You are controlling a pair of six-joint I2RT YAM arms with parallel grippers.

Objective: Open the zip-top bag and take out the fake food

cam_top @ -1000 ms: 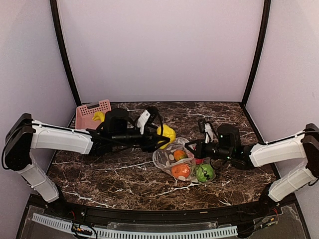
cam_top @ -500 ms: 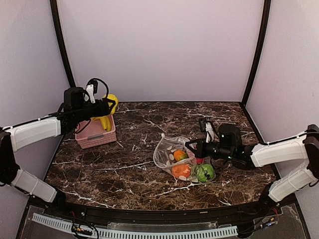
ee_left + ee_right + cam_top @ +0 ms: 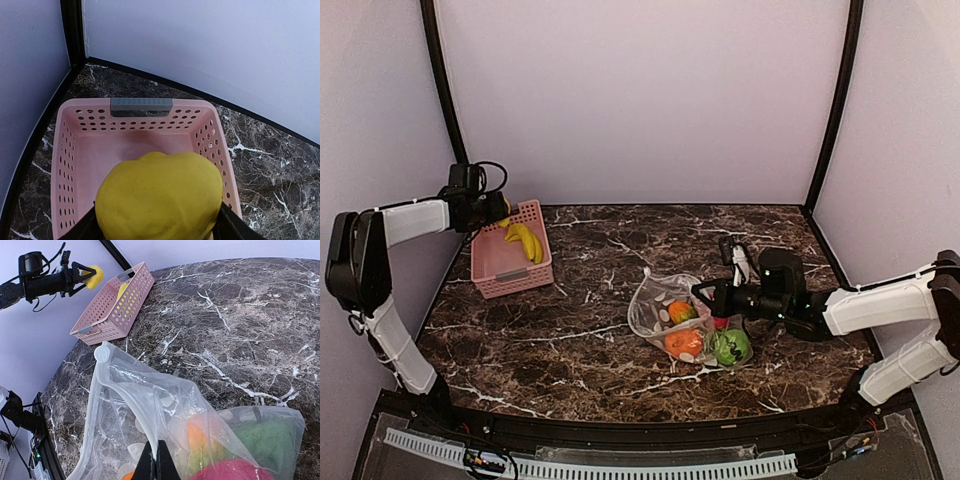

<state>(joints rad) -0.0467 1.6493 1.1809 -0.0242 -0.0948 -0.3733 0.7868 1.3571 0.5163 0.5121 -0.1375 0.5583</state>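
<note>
The zip-top bag (image 3: 665, 312) lies at mid table with its mouth held up. It holds two orange balls (image 3: 683, 343), a bright green ball (image 3: 730, 347) and a pink-red ball (image 3: 720, 323). My right gripper (image 3: 705, 295) is shut on the bag's white zip strip (image 3: 131, 405), its fingertips (image 3: 150, 464) pressed together. My left gripper (image 3: 495, 210) is at the far left, above the back of the pink basket (image 3: 490, 262). It is shut on a yellow round fruit (image 3: 160, 197), which hides the basket's middle. A yellow banana (image 3: 526, 242) lies in the basket.
The pink basket (image 3: 75, 145) stands in the back left corner against the black frame post (image 3: 72, 30) and the walls. In the right wrist view the left gripper (image 3: 80, 277) and its yellow fruit (image 3: 94, 275) hover over the basket (image 3: 112, 310).
My left arm has carried the yellow fruit from beside the bag to the far left, over the basket. The right gripper and the bag have not moved.
</note>
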